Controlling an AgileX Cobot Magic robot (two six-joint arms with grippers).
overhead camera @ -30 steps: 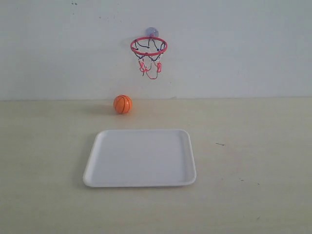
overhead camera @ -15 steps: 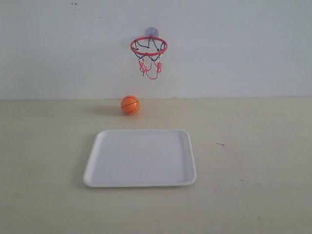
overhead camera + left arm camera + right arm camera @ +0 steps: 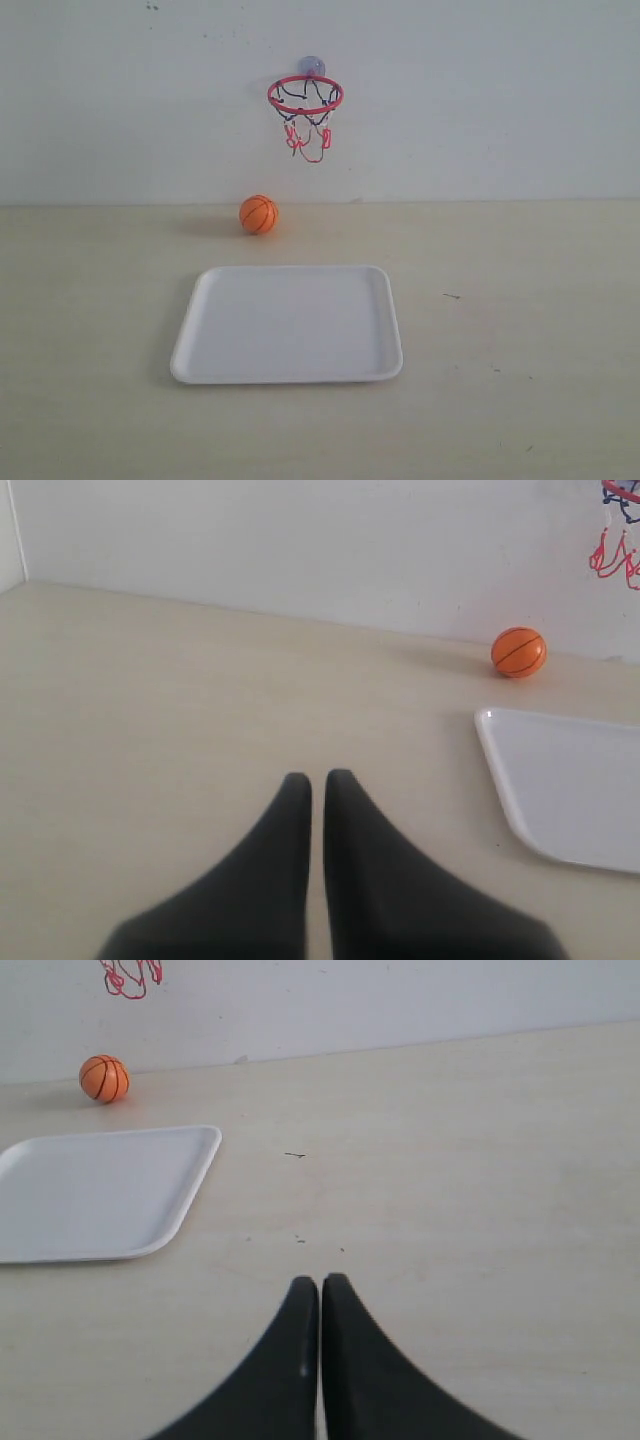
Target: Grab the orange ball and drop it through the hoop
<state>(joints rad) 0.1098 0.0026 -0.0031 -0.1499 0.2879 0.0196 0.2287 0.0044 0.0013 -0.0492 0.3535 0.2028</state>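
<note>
The orange ball (image 3: 258,214) lies on the table close to the back wall, below and a little left of the hoop (image 3: 305,95), whose red ring and string net hang from a suction cup on the wall. The ball also shows in the left wrist view (image 3: 518,652) and the right wrist view (image 3: 104,1078). Part of the hoop's net (image 3: 620,550) (image 3: 130,977) shows at the edge of both wrist views. My left gripper (image 3: 317,780) is shut and empty, far from the ball. Also far from it, my right gripper (image 3: 320,1284) is shut and empty. Neither gripper shows in the exterior view.
A white tray (image 3: 287,322) lies flat in the middle of the table, in front of the ball; it also shows in the left wrist view (image 3: 570,780) and the right wrist view (image 3: 100,1192). The white wall rises right behind the ball.
The ball rolled right along the wall, then back a little to the left. Neither gripper is in the earlier frames.
</note>
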